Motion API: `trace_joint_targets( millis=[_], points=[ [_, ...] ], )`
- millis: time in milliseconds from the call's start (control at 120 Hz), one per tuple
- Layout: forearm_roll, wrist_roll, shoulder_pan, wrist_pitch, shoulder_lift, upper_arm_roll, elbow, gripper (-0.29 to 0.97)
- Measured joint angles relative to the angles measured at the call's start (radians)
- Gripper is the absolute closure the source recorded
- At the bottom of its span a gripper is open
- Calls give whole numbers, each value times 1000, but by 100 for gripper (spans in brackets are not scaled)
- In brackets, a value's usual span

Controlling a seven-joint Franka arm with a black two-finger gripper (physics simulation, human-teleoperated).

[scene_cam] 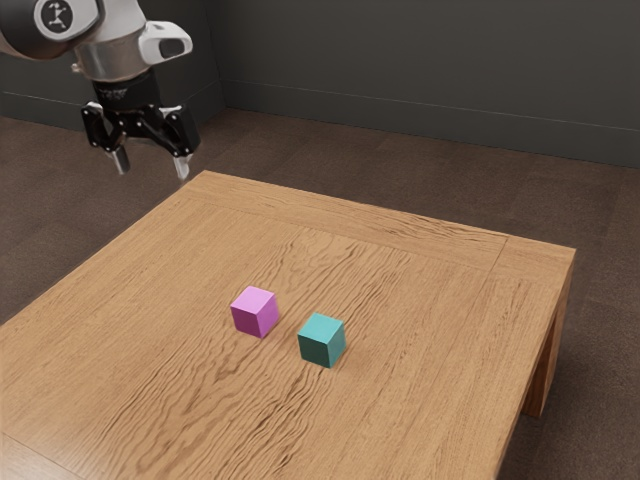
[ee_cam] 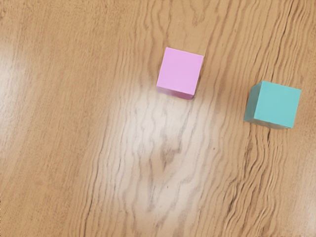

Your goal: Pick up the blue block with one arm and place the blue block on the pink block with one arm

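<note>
Empty gripper (scene_cam: 152,168) high, fingers spread apart. Well below fingers: blue block (scene_cam: 322,340), just past pink block (scene_cam: 255,311). Best approach: centre fingers over blue block, square to faces, clear of pink block.

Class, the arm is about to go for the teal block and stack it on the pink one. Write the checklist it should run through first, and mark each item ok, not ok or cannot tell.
1. The claw is open and empty: ok.
2. The teal block sits free on the table with nothing on it: ok.
3. The pink block has a bare top to stack on: ok.
4. The blocks stand apart, leaving room for fingers: ok.
5. The claw is above the teal block: not ok. It hangs near the table's far corner at the exterior view's left.
6. The fingers are squared to the teal block's faces: cannot tell.
</note>
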Motion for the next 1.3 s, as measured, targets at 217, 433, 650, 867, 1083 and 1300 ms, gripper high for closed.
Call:
trace_joint_targets(
  millis=[217,433,650,867,1083,1300],
  points=[
    [-3,91,-6,15,9,-21,-20,0],
    [-7,75,-93,78,68,-18,-120,0],
    [-135,45,-165,296,179,-24,-282,0],
    [-201,26,-144,438,285,-34,-267,0],
    [-197,32,-147,502,386,-43,-203,0],
    [-204,47,-109,543,464,-45,-174,0]
  ],
)
